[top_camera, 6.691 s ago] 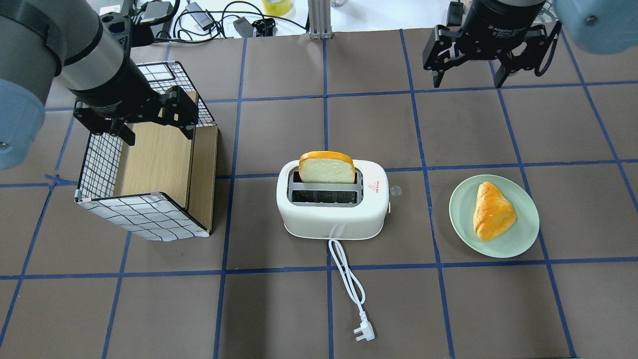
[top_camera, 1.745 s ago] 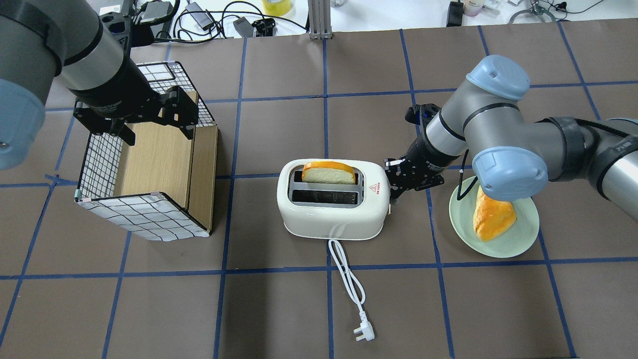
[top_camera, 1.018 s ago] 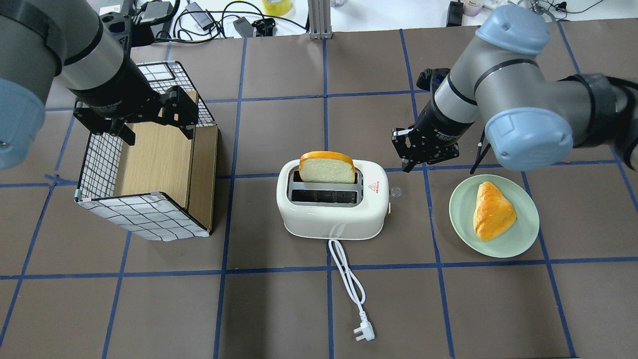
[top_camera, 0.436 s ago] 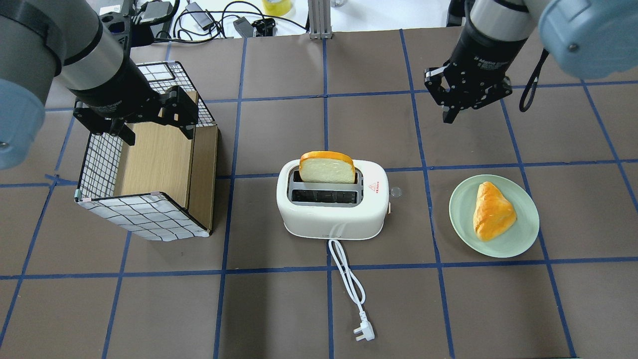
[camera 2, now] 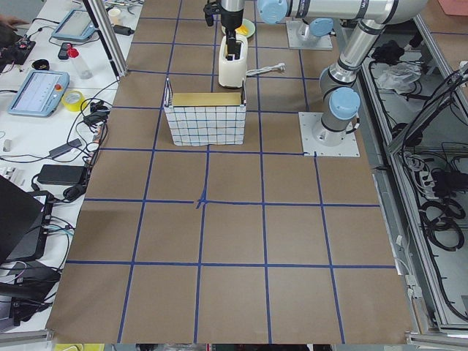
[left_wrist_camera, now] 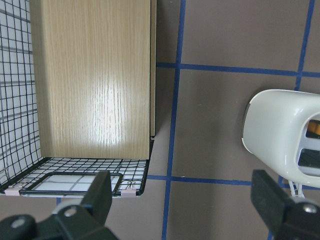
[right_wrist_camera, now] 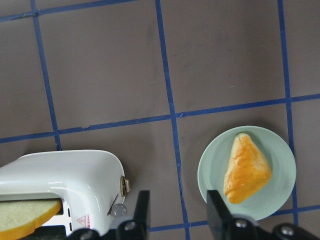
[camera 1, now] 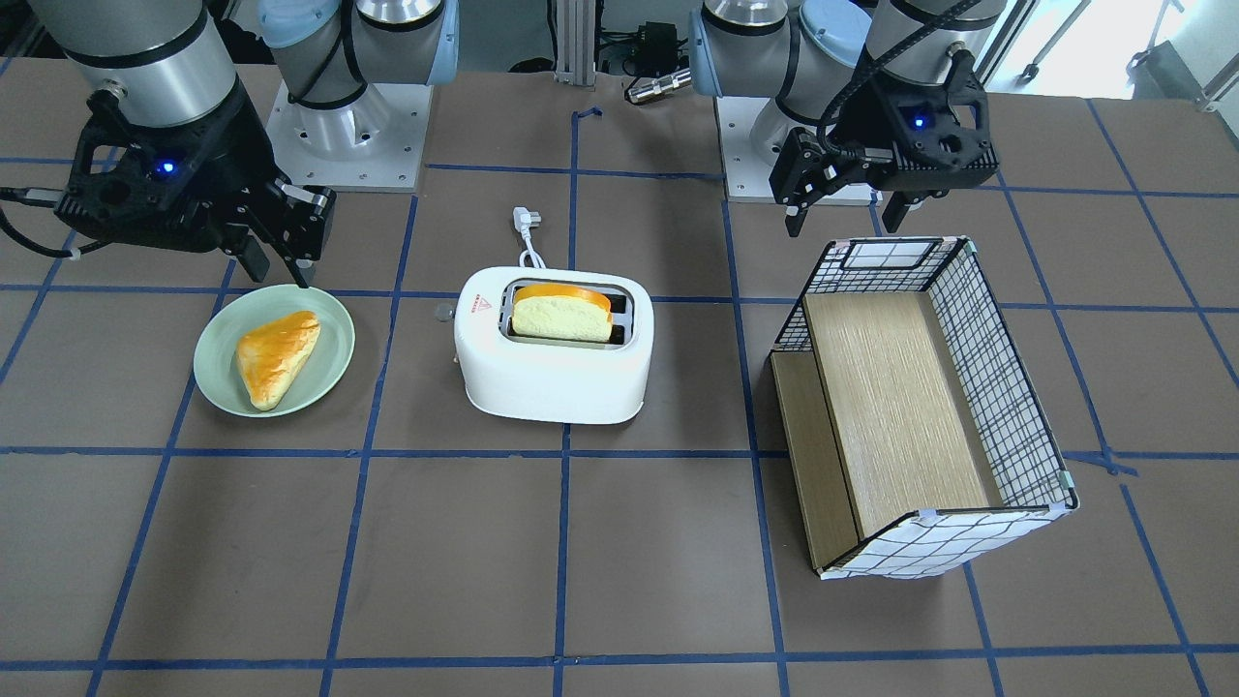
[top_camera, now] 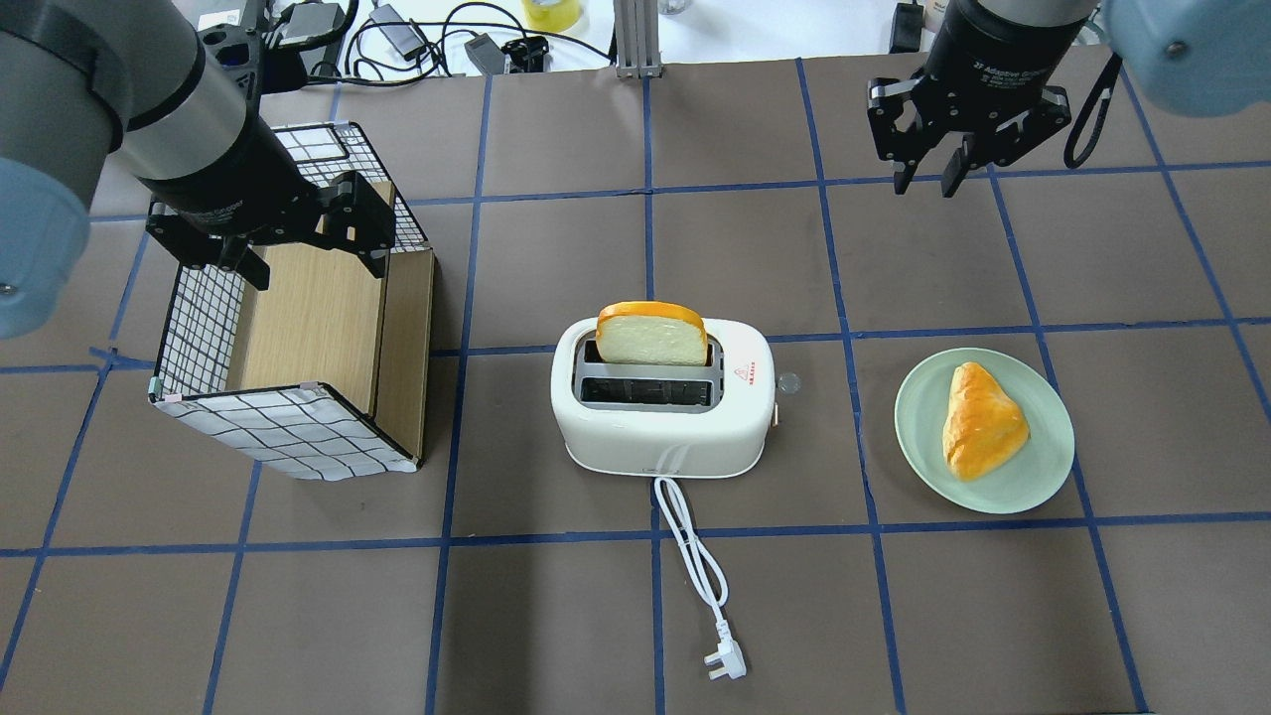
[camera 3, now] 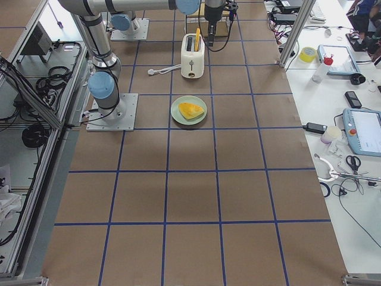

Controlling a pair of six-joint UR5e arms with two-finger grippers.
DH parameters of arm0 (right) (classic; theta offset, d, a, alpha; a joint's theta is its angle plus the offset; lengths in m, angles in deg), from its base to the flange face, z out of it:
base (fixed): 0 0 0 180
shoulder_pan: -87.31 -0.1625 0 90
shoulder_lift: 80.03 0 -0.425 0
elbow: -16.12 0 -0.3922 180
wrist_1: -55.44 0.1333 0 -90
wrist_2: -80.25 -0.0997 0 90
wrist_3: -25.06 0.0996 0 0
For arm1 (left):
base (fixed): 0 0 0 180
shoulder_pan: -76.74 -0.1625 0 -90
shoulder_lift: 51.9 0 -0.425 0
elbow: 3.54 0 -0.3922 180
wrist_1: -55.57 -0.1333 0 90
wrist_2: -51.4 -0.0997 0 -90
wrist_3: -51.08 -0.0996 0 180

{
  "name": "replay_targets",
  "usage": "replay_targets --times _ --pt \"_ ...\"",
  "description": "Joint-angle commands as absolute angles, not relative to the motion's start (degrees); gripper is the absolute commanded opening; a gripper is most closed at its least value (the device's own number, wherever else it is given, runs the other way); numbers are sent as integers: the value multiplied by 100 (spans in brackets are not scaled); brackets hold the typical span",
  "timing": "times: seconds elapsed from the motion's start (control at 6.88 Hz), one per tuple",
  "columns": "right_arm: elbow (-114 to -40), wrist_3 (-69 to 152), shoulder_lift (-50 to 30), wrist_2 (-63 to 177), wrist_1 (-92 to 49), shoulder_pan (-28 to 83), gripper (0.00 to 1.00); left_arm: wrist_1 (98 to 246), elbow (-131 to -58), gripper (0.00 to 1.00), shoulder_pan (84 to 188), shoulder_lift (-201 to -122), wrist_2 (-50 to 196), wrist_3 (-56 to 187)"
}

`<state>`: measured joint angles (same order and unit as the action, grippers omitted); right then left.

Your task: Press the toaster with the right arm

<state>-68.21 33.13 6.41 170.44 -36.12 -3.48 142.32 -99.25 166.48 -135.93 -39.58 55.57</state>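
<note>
Your right end effector point(top_camera: 924, 187) hangs released, fingers apart, over the far right of the bench point(top_camera: 556, 616). It is well apart from the toaster point(top_camera: 660, 422), which sits mid-bench with a bread slice point(top_camera: 650, 338) standing in its far slot. Your left end effector point(top_camera: 318, 270) is spread wide above the wire basket point(top_camera: 288, 427).

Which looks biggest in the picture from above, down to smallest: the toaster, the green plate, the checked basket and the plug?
1. checked basket
2. toaster, only a little bigger than the plate; it stands taller, so nearer the camera
3. green plate
4. plug
</note>
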Motion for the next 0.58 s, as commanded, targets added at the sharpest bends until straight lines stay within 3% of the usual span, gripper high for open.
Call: replay_targets --times 0.0,0.44 --pt "-6826 3298 636 17077 -3904 -348 100 14232 -9925 100 16648 -13593 -3957 5556" --pt "-6852 3289 628 17060 -3948 -357 100 14232 -9925 100 16648 -13593 -3966 5556"
